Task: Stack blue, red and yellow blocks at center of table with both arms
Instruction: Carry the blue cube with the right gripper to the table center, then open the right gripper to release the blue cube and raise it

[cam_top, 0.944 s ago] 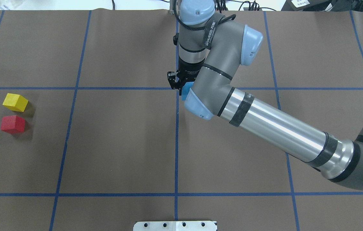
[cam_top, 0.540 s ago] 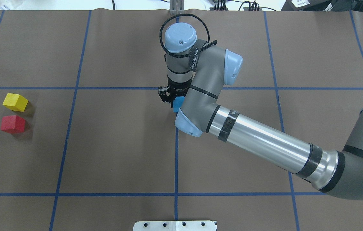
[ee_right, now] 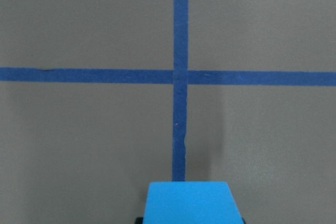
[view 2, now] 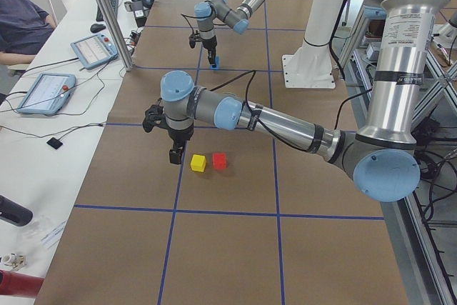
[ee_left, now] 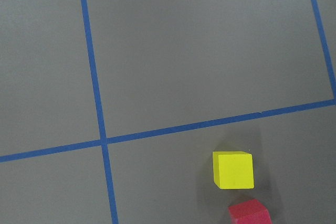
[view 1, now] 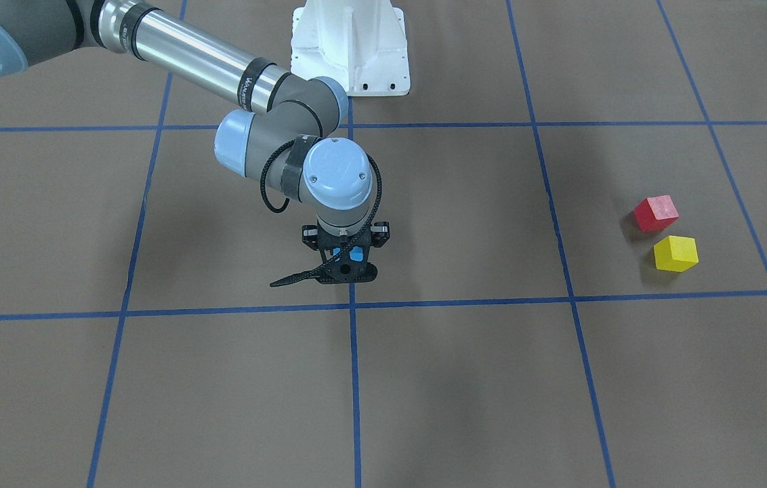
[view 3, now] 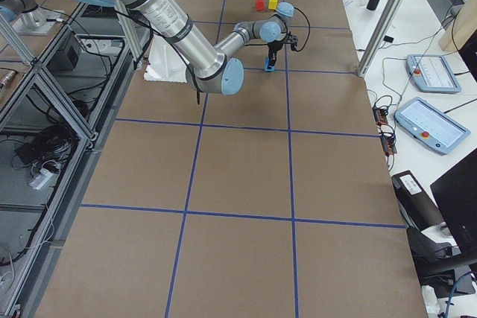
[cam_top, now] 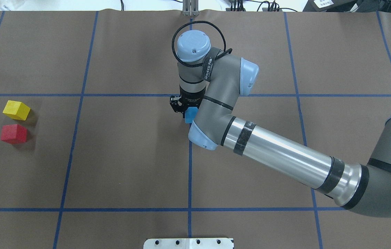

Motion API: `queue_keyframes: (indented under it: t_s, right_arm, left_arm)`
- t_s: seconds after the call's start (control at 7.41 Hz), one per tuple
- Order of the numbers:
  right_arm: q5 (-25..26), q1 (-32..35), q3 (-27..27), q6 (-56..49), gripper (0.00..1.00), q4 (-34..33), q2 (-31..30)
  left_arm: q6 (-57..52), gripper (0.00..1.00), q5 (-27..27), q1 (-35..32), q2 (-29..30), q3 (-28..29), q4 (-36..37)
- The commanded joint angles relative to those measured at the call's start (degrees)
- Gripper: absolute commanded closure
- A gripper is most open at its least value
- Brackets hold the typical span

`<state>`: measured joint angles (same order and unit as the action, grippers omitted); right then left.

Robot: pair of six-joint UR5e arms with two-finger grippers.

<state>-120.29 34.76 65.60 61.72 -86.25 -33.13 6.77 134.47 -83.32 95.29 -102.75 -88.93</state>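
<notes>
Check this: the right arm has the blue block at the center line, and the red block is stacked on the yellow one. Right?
No. The red block isn't on the yellow block; they lie side by side on the table, as the overhead view shows. The right arm does have the blue block at the center line.

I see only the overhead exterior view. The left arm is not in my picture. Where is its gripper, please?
Observer: In the exterior left view, the left gripper hangs well above the level of the yellow block, apart from it. Whether its jaws are open, I cannot tell.
Operator: And the blue block? The right arm hides most of it from me.
Observer: In the right wrist view, the block lies over the blue tape line, just short of the tape crossing.
</notes>
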Motion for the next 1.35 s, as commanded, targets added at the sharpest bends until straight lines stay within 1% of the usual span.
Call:
queue_keyframes:
  t_s: [0.0,0.13,0.4,0.54,0.67,0.81,0.94,1.08,1.21]
  right_arm:
    - [0.0,-0.7,0.0,0.0,0.36,1.8,-0.4]
    - [0.1,-0.8,0.0,0.0,0.03,2.7,-0.6]
    - [0.0,-0.8,0.2,-0.1,0.01,2.9,-0.8]
    - [-0.1,0.6,1.5,0.2,0.01,3.0,-0.6]
    - [-1.9,3.6,5.3,0.2,0.01,0.6,-0.5]
    - [-5.4,6.8,8.1,0.1,0.01,-2.3,-0.8]
    - [-6.8,10.1,12.8,-0.3,0.01,-4.7,-2.7]
    - [-7.8,13.2,16.9,-1.3,0.01,-7.5,-4.8]
    - [-8.5,15.0,20.3,-4.5,0.01,-8.0,-8.8]
  left_arm:
    - [0.0,0.0,0.0,0.0,0.0,0.0,0.1]
    - [0.0,0.0,0.0,0.0,0.0,0.1,0.1]
    - [0.0,0.0,0.1,0.0,0.0,0.5,0.1]
    - [1.0,0.0,0.1,0.0,0.2,0.3,0.2]
    - [6.4,0.0,-0.3,1.2,1.5,-1.0,0.2]
    - [12.2,0.0,-1.5,3.8,1.3,-3.9,0.2]
    - [19.5,0.0,-1.8,6.4,0.6,-7.2,0.1]
    - [26.5,0.0,-2.5,9.2,-3.5,-11.4,-3.2]
    - [33.0,0.0,-4.4,11.8,-9.4,-12.6,-14.0]
